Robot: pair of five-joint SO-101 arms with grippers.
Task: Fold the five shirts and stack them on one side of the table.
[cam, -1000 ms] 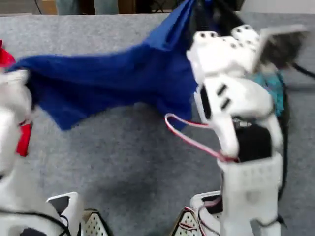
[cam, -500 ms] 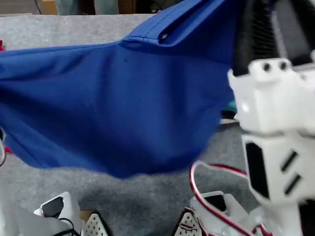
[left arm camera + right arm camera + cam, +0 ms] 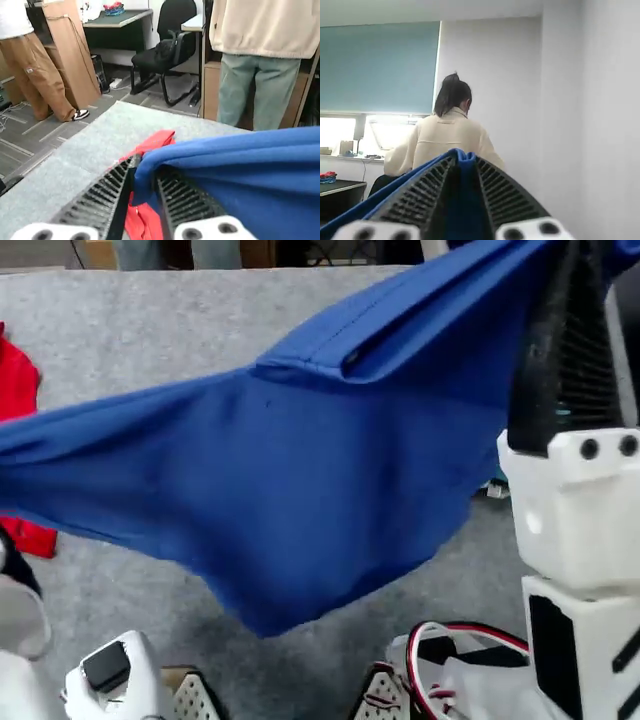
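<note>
Left wrist view, blue shirt in left gripper (clamped)

Grey felt-covered table, with a crumpled red shirt at its left edge

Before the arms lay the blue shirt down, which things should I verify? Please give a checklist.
1. Left hand shut on the blue fabric shirt: ok.
2. Right hand shut on it: ok.
3. Shirt stretched flat: not ok, its middle sags.
4. Grey felt table under it free: cannot tell, hidden.
5. Red fabric shirt out of the way: cannot tell, partly covered.
</note>
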